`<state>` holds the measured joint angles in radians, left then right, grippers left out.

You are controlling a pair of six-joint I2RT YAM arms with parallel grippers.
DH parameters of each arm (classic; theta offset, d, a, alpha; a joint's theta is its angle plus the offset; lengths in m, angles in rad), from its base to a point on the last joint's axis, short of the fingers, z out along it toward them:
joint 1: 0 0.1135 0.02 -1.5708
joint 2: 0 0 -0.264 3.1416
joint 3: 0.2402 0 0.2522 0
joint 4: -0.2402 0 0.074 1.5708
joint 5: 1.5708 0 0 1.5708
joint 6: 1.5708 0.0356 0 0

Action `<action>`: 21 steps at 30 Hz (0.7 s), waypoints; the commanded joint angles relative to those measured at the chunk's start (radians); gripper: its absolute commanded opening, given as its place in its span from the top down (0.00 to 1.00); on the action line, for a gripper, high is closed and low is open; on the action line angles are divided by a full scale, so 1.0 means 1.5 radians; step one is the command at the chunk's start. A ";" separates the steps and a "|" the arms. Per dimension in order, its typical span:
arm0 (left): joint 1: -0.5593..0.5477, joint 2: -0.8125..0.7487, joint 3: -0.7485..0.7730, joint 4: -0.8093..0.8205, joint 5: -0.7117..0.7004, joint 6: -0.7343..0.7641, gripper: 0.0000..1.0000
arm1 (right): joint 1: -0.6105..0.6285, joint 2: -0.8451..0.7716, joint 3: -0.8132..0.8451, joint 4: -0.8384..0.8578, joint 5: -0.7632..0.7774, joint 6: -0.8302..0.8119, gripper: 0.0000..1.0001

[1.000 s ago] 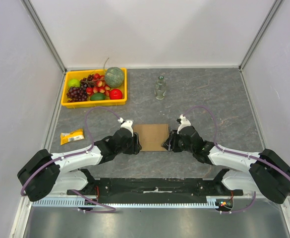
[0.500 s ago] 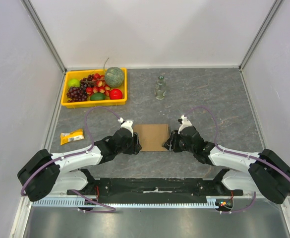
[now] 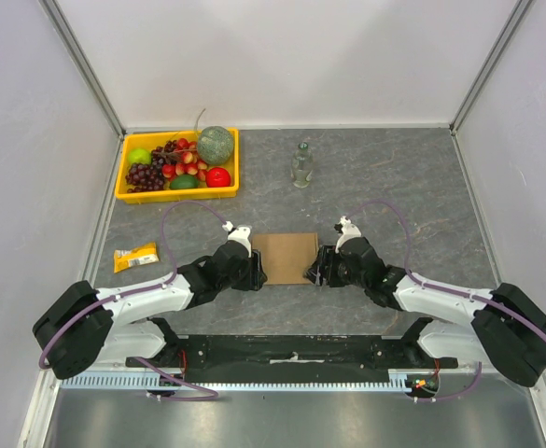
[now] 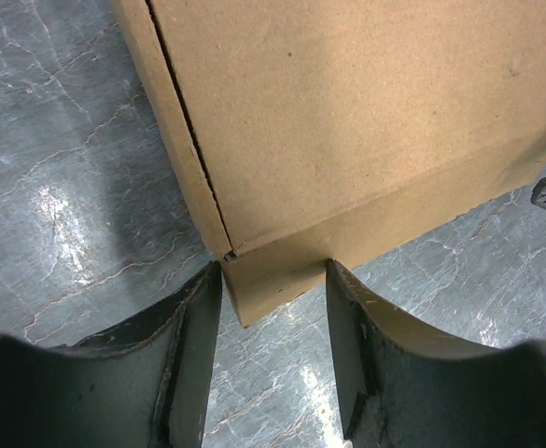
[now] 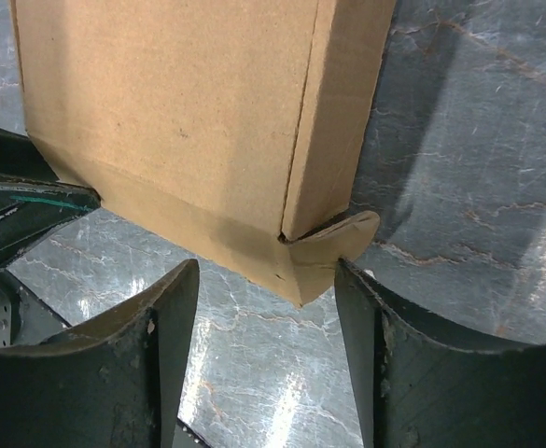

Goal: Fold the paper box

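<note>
The paper box (image 3: 285,258), its lid down but its front flap not yet tucked in, lies on the grey bench (image 3: 394,187) between the two arms. The left claw (image 4: 271,285) is closed partway on the box's near left corner, a finger (image 4: 193,355) pressed against each side of the cardboard. The right claw (image 5: 265,280) stands open around the near right corner: one finger (image 5: 366,345) touches a small curled tab (image 5: 352,233), the other (image 5: 165,345) is clear of the cardboard. A yellow fruit tray (image 3: 123,177), a glass bottle (image 3: 301,166) and a snack packet (image 3: 136,257) sit well apart.
</note>
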<state>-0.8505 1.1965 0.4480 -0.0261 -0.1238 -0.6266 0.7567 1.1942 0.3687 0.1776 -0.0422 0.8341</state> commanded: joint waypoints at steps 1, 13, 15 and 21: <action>-0.003 0.001 0.026 0.022 -0.001 0.020 0.46 | -0.005 -0.028 0.034 -0.030 0.024 -0.028 0.32; -0.003 0.007 0.034 0.022 0.002 0.021 0.46 | -0.008 -0.016 0.039 -0.027 0.030 -0.042 0.41; -0.003 0.008 0.036 0.023 0.004 0.021 0.46 | -0.008 -0.009 0.037 -0.018 0.030 -0.041 0.44; -0.003 0.016 0.038 0.028 0.007 0.020 0.46 | -0.008 0.000 0.037 0.008 -0.006 -0.032 0.53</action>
<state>-0.8505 1.2102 0.4709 -0.0227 -0.1207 -0.6262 0.7483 1.1843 0.3958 0.1226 -0.0200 0.7853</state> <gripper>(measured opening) 0.542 0.496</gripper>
